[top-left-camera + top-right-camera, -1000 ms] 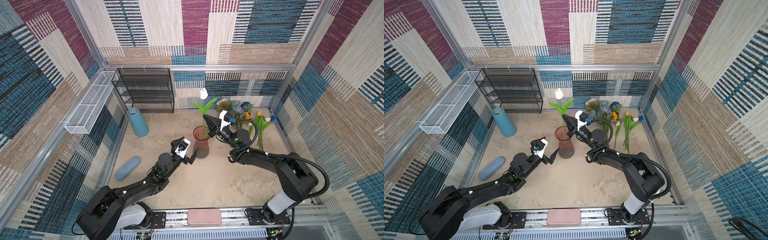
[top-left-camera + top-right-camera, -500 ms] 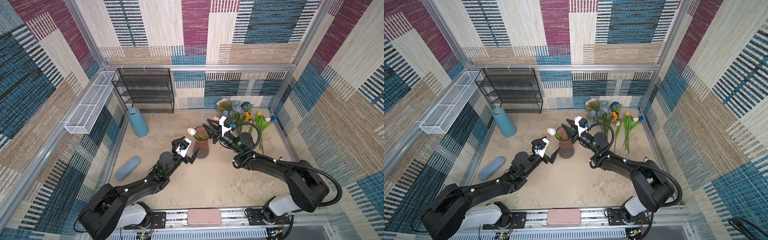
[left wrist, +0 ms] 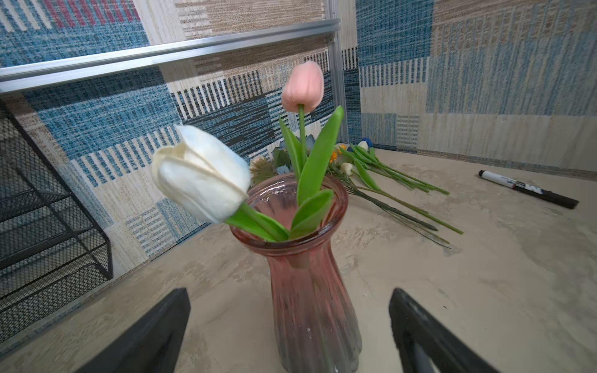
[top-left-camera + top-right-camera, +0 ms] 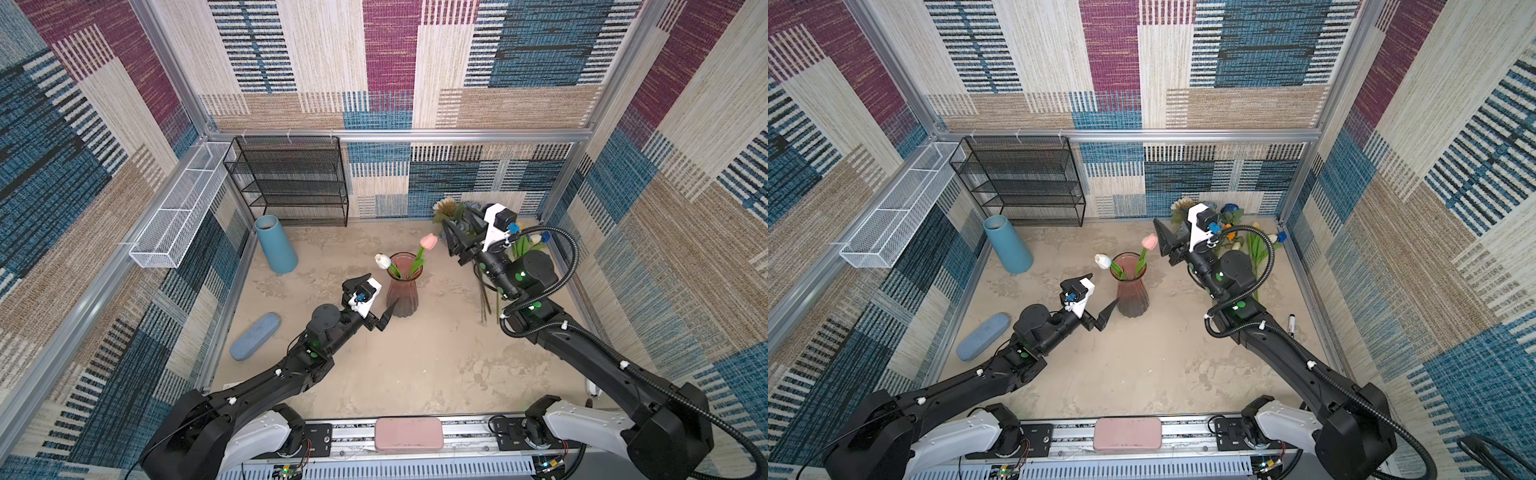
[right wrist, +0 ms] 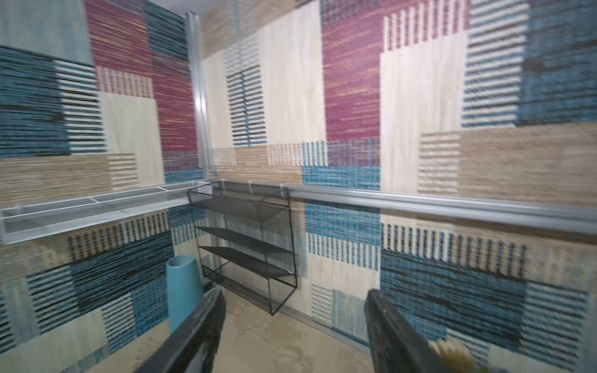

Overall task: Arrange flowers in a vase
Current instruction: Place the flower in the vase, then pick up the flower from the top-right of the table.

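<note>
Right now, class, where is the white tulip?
In both top views the white tulip sits in the pink glass vase near the table's middle, leaning over the rim on the left tool's side, beside the pink tulip.

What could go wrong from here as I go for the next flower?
1. The white tulip leans far out over the vase rim; a nudge from the next stem could tip it out.
2. The open left end effector sits close to the vase's lower half; a small sideways move may knock it over.
3. The open right end effector hangs above the overlapping loose flowers; it may pick up several stems.
</note>
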`<move>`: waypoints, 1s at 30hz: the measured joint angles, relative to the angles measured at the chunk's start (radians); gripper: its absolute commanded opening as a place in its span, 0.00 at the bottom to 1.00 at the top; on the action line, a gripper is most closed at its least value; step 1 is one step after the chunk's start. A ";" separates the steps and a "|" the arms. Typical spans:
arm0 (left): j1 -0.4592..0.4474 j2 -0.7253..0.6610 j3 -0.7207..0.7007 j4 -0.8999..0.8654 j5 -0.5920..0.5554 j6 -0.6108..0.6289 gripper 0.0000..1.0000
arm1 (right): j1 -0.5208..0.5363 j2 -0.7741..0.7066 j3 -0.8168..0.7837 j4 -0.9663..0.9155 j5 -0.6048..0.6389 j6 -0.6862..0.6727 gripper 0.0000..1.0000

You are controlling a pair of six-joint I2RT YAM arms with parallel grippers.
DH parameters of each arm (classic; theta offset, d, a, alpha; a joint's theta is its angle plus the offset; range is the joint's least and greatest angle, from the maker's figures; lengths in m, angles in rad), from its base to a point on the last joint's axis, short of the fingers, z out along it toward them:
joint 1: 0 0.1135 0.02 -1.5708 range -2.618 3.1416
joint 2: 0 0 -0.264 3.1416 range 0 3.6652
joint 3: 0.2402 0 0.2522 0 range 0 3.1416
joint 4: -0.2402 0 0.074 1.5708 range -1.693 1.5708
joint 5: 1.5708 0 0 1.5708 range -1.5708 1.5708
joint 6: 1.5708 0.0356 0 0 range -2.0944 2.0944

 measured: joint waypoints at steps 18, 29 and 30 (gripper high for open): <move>-0.060 0.048 -0.005 -0.098 0.142 -0.008 0.99 | -0.476 0.533 0.100 -0.632 -0.056 0.247 0.49; -0.063 0.063 -0.003 -0.099 0.142 -0.007 0.99 | -0.516 0.737 0.215 -0.690 -0.025 0.243 0.41; -0.063 0.067 -0.002 -0.099 0.143 -0.007 0.99 | -0.516 0.750 0.222 -0.693 -0.025 0.238 0.39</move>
